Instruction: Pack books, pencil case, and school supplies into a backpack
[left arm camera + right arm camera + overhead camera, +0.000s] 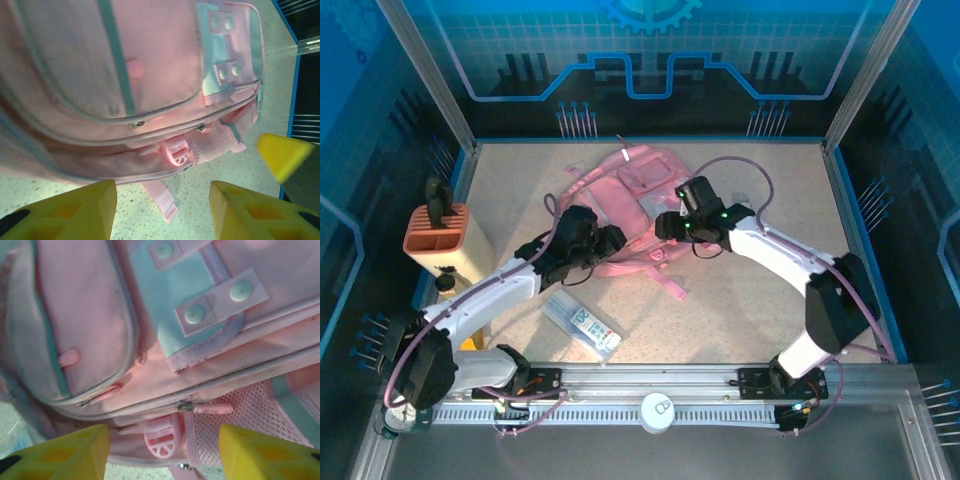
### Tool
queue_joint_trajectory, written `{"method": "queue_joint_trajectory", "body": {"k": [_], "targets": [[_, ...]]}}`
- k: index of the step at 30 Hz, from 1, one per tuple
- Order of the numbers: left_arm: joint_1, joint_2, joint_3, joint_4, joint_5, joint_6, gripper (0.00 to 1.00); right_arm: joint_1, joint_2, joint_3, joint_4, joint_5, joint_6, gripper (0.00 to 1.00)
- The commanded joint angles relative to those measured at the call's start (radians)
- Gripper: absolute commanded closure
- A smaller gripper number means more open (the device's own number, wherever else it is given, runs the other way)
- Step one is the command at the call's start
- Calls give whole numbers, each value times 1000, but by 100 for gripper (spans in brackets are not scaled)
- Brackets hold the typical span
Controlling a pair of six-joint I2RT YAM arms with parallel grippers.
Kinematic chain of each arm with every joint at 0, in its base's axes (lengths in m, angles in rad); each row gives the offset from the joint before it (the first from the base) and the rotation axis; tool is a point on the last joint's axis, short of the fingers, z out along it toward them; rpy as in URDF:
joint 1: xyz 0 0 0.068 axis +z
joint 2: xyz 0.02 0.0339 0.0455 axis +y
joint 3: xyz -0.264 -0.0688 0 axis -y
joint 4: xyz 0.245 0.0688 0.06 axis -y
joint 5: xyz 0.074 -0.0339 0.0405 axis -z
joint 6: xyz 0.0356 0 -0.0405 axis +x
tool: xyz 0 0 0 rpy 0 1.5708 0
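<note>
The pink backpack point(625, 195) lies flat in the middle of the table. My left gripper point(613, 243) hovers at its near left edge, open; the left wrist view shows the yellow fingers point(95, 210) spread over a loose strap end point(161, 197), holding nothing. My right gripper point(667, 226) is over the near right edge, open as well. Between its fingers point(75, 455) the right wrist view shows a pink buckle point(163, 437) and a zip pull point(212, 408). The pale blue-white pencil case point(582, 323) lies on the table nearer the arm bases. The books are out of view.
An orange slotted holder point(438, 236) with a black object in it stands at the left edge. A yellow fingertip point(282, 155) of the other gripper appears in the left wrist view. Blue walls point(850, 210) border the speckled table point(760, 300).
</note>
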Motion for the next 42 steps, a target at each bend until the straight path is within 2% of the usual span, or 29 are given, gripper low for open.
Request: {"method": "queue_joint_trajectory", "body": {"k": [1, 3, 6, 12, 19, 24, 26, 28, 30, 37, 42], "targets": [[-9, 83, 59, -13, -8, 88, 48, -18, 79, 64, -81, 5, 111, 39], [-12, 135, 96, -16, 1, 101, 49, -27, 120, 88, -82, -2, 165, 41], [-31, 205, 133, -5, 1, 126, 51, -40, 163, 95, -64, -14, 232, 49], [-65, 258, 137, 14, -7, 131, 53, -72, 176, 64, -33, 44, 276, 47], [-125, 326, 150, 32, -32, 90, 54, -116, 256, 97, 40, -31, 285, 47], [-147, 409, 182, -6, -44, 108, 60, -141, 252, 46, 189, -108, 292, 61], [-146, 420, 182, -43, -63, 106, 61, -147, 237, 18, 247, -130, 302, 69], [-151, 404, 141, -6, -57, 101, 62, -154, 225, 3, 272, -134, 307, 80], [-157, 400, 117, 20, -43, 101, 62, -158, 210, -9, 295, -132, 307, 86], [-160, 449, 124, -15, -64, 118, 64, -179, 138, -57, 365, -152, 344, 99], [-153, 467, 158, -51, -127, 184, 63, -192, 67, -97, 393, -188, 387, 100]]}}
